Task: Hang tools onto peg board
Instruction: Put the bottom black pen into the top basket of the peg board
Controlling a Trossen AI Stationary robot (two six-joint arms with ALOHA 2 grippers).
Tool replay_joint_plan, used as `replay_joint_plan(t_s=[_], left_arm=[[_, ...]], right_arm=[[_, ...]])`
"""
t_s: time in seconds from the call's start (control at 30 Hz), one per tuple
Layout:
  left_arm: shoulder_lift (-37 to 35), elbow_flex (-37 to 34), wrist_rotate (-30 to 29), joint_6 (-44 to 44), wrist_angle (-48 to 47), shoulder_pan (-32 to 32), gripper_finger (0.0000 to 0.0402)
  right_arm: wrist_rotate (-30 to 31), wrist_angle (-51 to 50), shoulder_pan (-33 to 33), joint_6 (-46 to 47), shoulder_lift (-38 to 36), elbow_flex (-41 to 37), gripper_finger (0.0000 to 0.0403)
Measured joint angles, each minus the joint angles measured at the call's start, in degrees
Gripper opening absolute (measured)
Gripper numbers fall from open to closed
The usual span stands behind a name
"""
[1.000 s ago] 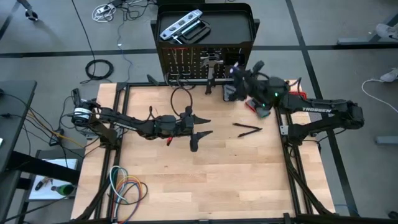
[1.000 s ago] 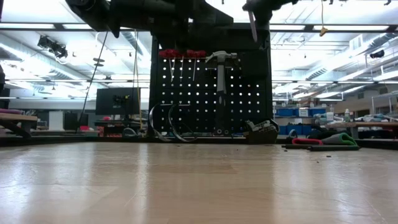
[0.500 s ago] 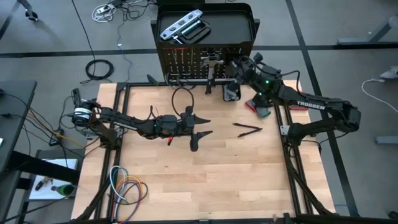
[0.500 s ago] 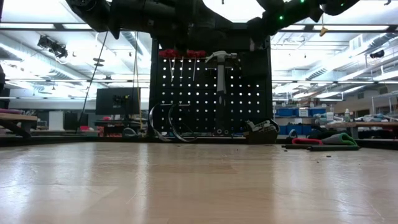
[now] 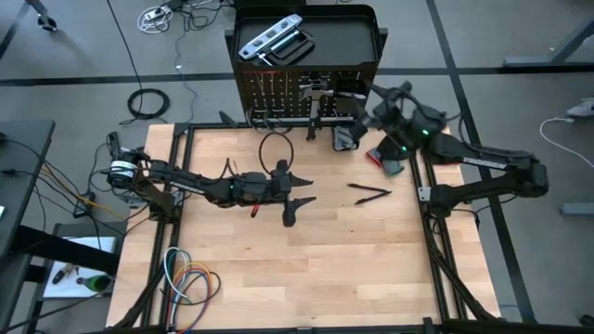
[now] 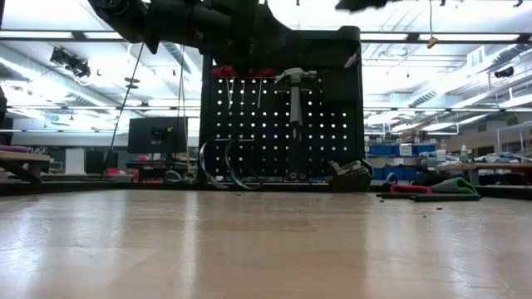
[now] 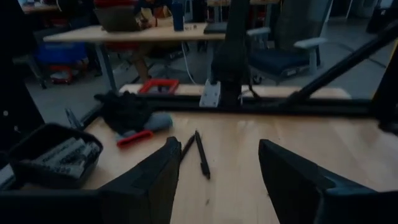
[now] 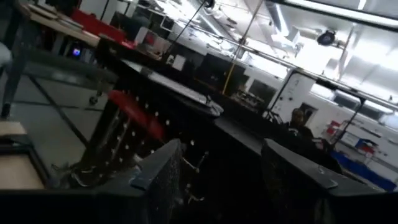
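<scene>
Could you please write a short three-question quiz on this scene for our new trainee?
1. True or false: the hammer already hangs on the peg board.
2. Which lies on the tabletop right of the left gripper? A: the dark thin tools; B: a saw; C: a tape measure.
3. Fill in: the silver level rests on the stand's top ____.

Key:
1. True.
2. A.
3. Tray. The right gripper is up at the board's top edge, fingers apart, nothing between them.
</scene>
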Motion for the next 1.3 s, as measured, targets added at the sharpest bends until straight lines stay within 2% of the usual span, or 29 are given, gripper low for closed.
replay_joint_plan(t_s=[0.13, 0.23, 0.3, 0.37, 0.47, 0.6, 0.67, 0.77, 0.83, 0.9, 1.0, 1.07, 1.2, 1.3], left_arm=[[0.00, 0.00, 0.29, -0.01, -3.62, 0.04, 0.0217], [0.00, 0.02, 3.75, -0.20, -6.40, 0.43, 0.0217], [0.00, 0.02, 5.04, -1.02, -8.76, 0.73, 0.0217], [0.00, 0.02, 5.10, -1.70, -10.98, 0.76, 0.0217], [0.00, 0.02, 5.08, -1.88, -14.18, 0.76, 0.0213], [0.00, 0.02, 4.23, -0.30, -14.19, 0.76, 0.0208], [0.02, 0.02, 2.20, 3.01, -11.25, 0.75, 0.0207], [0.00, 0.02, -0.27, 8.45, -5.49, 0.76, 0.0207], [0.00, 0.02, -3.32, 10.79, -2.13, 0.76, 0.0207], [0.09, 0.02, -6.73, 9.29, 0.59, 0.76, 0.0207], [1.91, 0.48, -4.98, 5.15, 2.29, 1.48, 0.0206], [4.25, 3.90, -1.37, 2.09, -3.48, 2.69, 0.0202], [11.36, 15.61, 5.80, -1.45, -20.63, 5.64, 0.0186], [17.84, 24.29, 11.96, -1.62, -28.97, 7.22, 0.0176]], right_arm=[[16.51, -7.49, 12.01, 2.94, -1.65, 0.96, 0.0225], [30.64, -16.61, 20.74, 12.27, -1.43, 0.96, 0.0225], [34.52, -26.71, 26.24, 21.42, -1.21, 0.96, 0.0225], [32.48, -37.66, 31.29, 32.87, -1.09, 0.96, 0.0225], [24.73, -48.46, 36.51, 47.14, -1.19, 0.96, 0.0223], [14.09, -50.62, 40.29, 54.86, -1.18, 0.96, 0.0222], [8.22, -50.57, 41.00, 61.23, -1.16, 0.96, 0.0222], [3.42, -53.35, 41.27, 69.73, -0.63, 0.98, 0.0218], [3.06, -59.74, 41.78, 75.75, 0.08, 0.96, 0.0211], [4.48, -65.49, 43.20, 83.03, 1.04, 0.33, 0.0201], [7.45, -70.38, 46.56, 92.04, 2.50, -3.17, 0.0187], [8.67, -70.21, 48.66, 96.78, 3.00, -6.43, 0.0176], [9.38, -69.49, 51.44, 104.95, 3.08, -12.23, 0.0158], [6.66, -69.47, 52.42, 109.10, 2.97, -15.37, 0.0150]])
